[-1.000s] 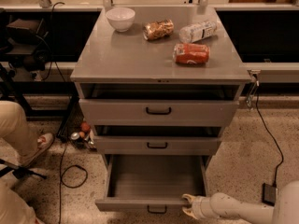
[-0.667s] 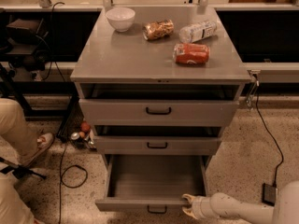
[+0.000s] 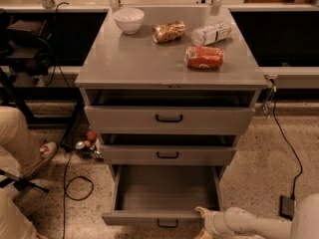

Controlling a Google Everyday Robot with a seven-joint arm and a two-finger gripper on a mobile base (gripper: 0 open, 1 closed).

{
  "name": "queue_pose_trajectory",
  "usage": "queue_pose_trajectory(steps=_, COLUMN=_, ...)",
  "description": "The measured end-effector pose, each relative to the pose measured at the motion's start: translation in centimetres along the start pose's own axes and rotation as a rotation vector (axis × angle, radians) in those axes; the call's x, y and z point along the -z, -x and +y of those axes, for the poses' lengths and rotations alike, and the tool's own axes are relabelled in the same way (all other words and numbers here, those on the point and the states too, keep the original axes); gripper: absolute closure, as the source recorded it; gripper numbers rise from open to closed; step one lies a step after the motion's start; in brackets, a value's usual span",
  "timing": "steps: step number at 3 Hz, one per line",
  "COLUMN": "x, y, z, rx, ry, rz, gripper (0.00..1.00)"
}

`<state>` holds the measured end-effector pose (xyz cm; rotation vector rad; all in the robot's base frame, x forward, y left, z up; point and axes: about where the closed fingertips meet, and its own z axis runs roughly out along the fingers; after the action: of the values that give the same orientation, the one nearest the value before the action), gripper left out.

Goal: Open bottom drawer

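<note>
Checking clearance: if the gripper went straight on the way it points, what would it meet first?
The gripper at lower right points left at the bottom drawer; it would likely meet that drawer's front panel first, near its right end, though depth is unclear.

The bottom drawer (image 3: pixel 144 216), lowest of three in the grey metal cabinet (image 3: pixel 169 63), stands pulled well out toward the camera, farther than the two drawers above it. Its plain grey tray lies open to view, floor and side walls showing. The front panel looks narrow and level, with a small black bar handle (image 3: pixel 167 224) at its middle. The gripper (image 3: pixel 202 222) sits low at the front panel's right end.
</note>
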<state>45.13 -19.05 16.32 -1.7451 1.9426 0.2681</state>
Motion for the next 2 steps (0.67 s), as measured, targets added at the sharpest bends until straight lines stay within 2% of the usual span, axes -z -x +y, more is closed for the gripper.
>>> queue_pose_trajectory(steps=1, x=0.0, y=0.0, z=0.0, rx=0.000, ry=0.000, rz=0.000, gripper=0.00)
queue_pose_trajectory(steps=2, x=5.2, y=0.5, z=-0.6, rx=0.025, ry=-0.117, rz=0.004, gripper=0.00)
